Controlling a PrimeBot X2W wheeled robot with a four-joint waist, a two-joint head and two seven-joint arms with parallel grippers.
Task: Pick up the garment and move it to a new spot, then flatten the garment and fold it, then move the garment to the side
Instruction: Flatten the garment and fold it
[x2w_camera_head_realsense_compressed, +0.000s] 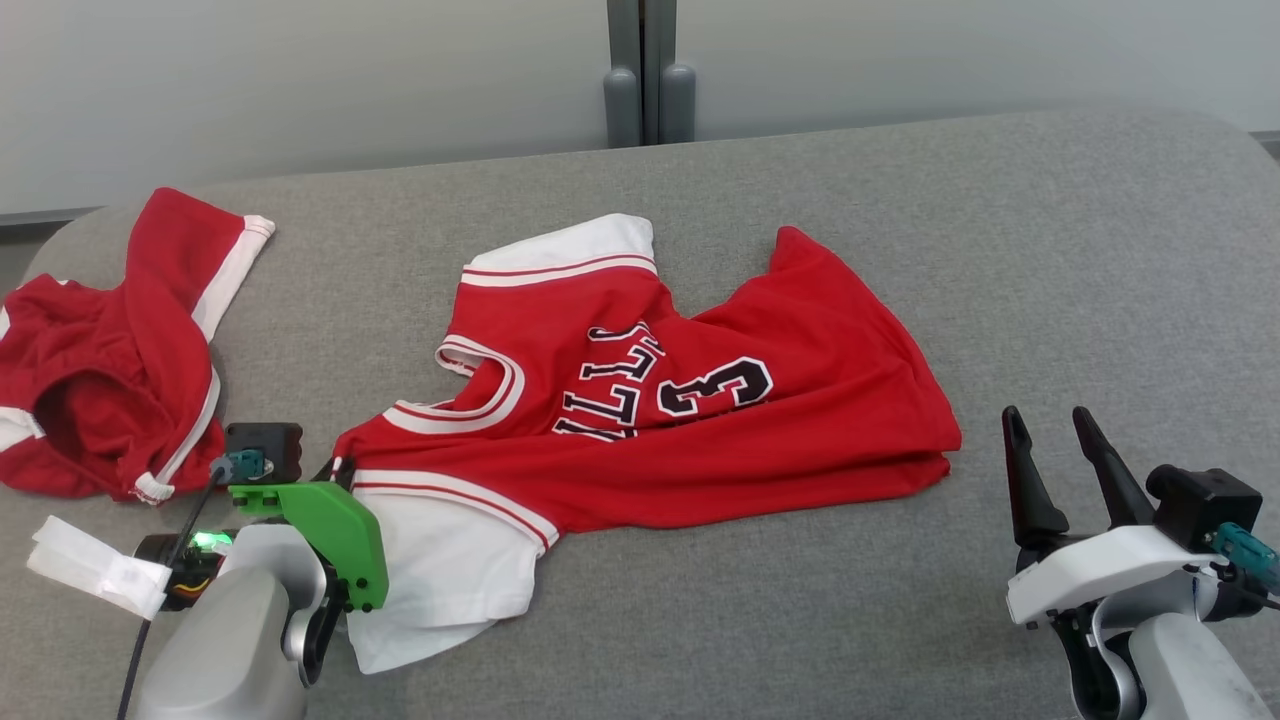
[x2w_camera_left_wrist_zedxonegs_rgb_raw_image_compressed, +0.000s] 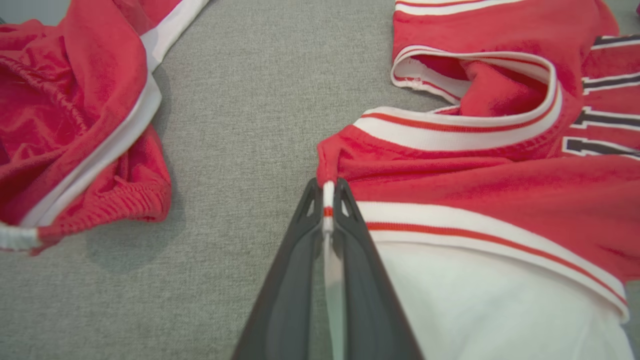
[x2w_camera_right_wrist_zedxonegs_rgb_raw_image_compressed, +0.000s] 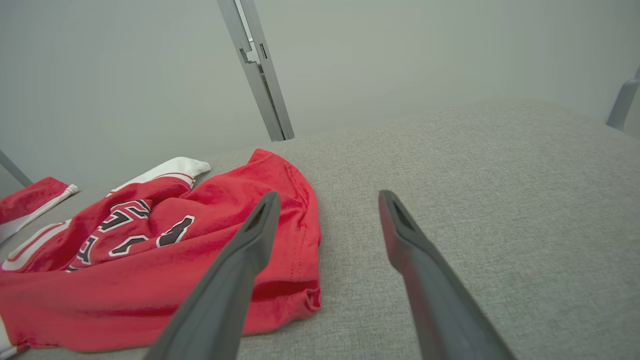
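Centre of grey fabric surface (x2w_camera_head_realsense_compressed: 1050, 250): crumpled red jersey with white sleeves and black lettering (x2w_camera_head_realsense_compressed: 700, 440), neck toward left. At near left, left gripper (x2w_camera_left_wrist_zedxonegs_rgb_raw_image_compressed: 328, 187) has fingers pinched together on jersey's white-and-red trim at shoulder edge. At near right, right gripper (x2w_camera_head_realsense_compressed: 1046, 415) has fingers spread, holding nothing, just right of hem. At far left, red shorts with white stripes (x2w_camera_head_realsense_compressed: 110, 380), apart from jersey.

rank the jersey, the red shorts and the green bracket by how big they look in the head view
1. jersey
2. red shorts, cut off at the view's edge
3. green bracket, close to the camera yet clearly smallest
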